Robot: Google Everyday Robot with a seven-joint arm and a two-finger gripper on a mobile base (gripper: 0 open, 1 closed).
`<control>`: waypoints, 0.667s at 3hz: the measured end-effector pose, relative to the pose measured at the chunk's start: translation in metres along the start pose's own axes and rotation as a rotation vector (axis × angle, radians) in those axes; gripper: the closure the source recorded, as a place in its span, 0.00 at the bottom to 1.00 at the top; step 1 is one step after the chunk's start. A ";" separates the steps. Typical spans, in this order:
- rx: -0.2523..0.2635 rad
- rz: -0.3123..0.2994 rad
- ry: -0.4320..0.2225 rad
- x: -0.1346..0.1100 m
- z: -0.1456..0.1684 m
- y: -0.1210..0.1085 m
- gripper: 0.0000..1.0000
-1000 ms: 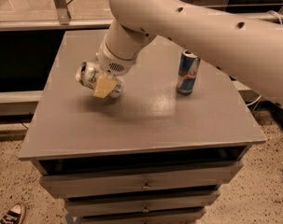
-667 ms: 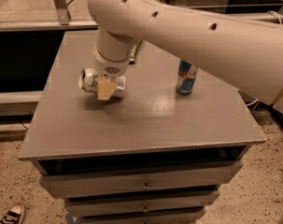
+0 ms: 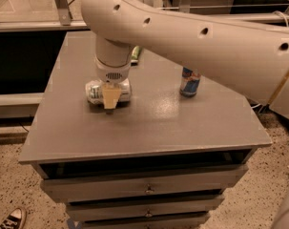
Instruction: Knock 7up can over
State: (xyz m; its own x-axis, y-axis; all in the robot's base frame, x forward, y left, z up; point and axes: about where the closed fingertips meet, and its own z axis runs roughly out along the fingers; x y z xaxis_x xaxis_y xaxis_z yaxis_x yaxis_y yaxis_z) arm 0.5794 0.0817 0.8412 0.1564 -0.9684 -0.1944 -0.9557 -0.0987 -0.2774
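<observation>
The 7up can, silver-white with green marks, lies on its side on the grey table top, left of centre. My gripper comes straight down onto it from the big cream arm. One beige finger crosses the can's front side and the other is hidden behind the can. The can sits between them, resting on the table.
A taller blue-and-silver can stands upright to the right, partly behind the arm. Something green shows behind the wrist. The table has drawers below its front edge. A shoe is on the floor at bottom left.
The gripper and the can have moved together down a little. The can now rests flat on its side on the table.
</observation>
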 end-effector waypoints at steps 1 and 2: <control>-0.011 -0.021 0.026 0.001 0.002 0.003 0.01; -0.011 -0.022 0.026 0.000 0.001 0.003 0.00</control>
State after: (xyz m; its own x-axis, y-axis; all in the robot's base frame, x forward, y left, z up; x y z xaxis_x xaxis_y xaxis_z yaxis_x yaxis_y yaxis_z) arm 0.5771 0.0812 0.8393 0.1706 -0.9716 -0.1640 -0.9548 -0.1218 -0.2712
